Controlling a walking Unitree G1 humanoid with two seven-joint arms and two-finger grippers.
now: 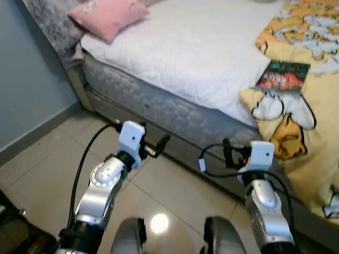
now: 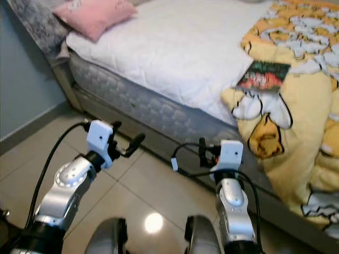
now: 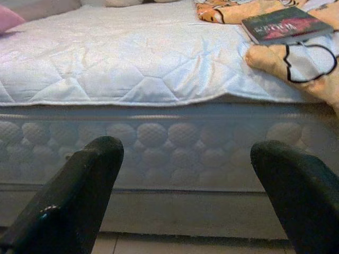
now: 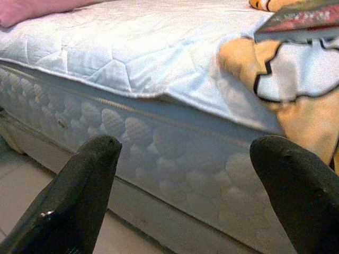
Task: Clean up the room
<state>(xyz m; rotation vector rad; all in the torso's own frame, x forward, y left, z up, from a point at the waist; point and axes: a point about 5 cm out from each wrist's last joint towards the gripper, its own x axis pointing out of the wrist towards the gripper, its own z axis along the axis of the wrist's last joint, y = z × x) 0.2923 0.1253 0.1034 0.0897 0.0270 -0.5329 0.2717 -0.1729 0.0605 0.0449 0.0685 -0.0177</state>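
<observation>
Approach step. Both hands, left hand (image 3: 180, 196) and right hand (image 4: 185, 196), spread, empty, low before the bed (image 1: 196, 69). Book (image 1: 282, 77), probably the target, lies near bed's edge on yellow blanket (image 1: 312, 132). Next: raise right hand, reach.

I log: white quilted cloth mattress cover (image 1: 196, 47), matt; pink soft fabric pillow (image 1: 108, 16); yellow cartoon-print fleece blanket (image 1: 302, 121); glossy dark paper book (image 1: 283, 76); pale glazed floor tiles (image 1: 169, 196), reflective; brushed silver metal arms (image 1: 103, 193).
</observation>
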